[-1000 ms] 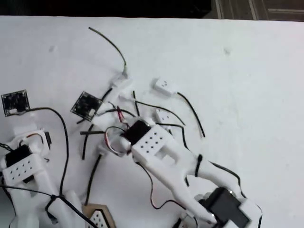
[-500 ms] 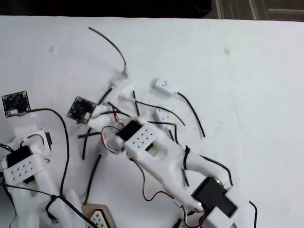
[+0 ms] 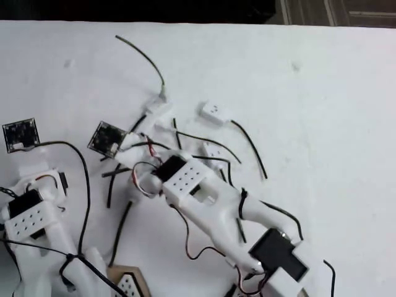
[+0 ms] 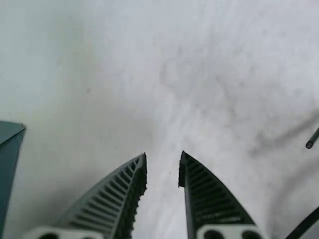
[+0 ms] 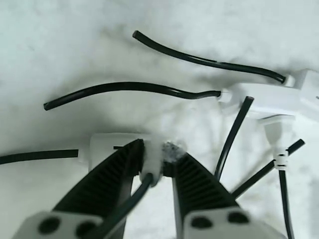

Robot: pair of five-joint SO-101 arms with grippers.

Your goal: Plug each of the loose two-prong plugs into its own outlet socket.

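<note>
In the high view, the main risk was tangling. The right arm (image 3: pixel 210 198) lay stretched from the near right corner across a knot of black cords (image 3: pixel 204 141) toward the middle of the table (image 3: pixel 322 93). Any swing could drag a cord and shift the pieces lying near it. A white socket (image 3: pixel 213 111) sat beyond the arm, apart from it, and a second white piece (image 3: pixel 214 150) lay just beside the arm's forward end. The left arm (image 3: pixel 31 216) was folded at the near left corner, away from the cluster.

In the left wrist view, little could go wrong. The left gripper (image 4: pixel 163 162) pointed down over bare table, its fingers a narrow gap apart with nothing between them. A cord end (image 4: pixel 312 143) showed off to one side.

In the right wrist view, the danger was a slip or a miss. The right gripper (image 5: pixel 156 151) was pinched narrow on a small white plug (image 5: pixel 151 163), held only at the fingertips, with the plug's cord trailing back between the fingers. I judged that a skewed push could twist the plug in that thin hold. It could also shove the white socket block (image 5: pixel 107 147), which lay loose just at the fingertips, instead of seating the prongs. The prongs were hidden, so their alignment could not be told. More white connector pieces (image 5: pixel 279 97) lay farther off among cords.
</note>
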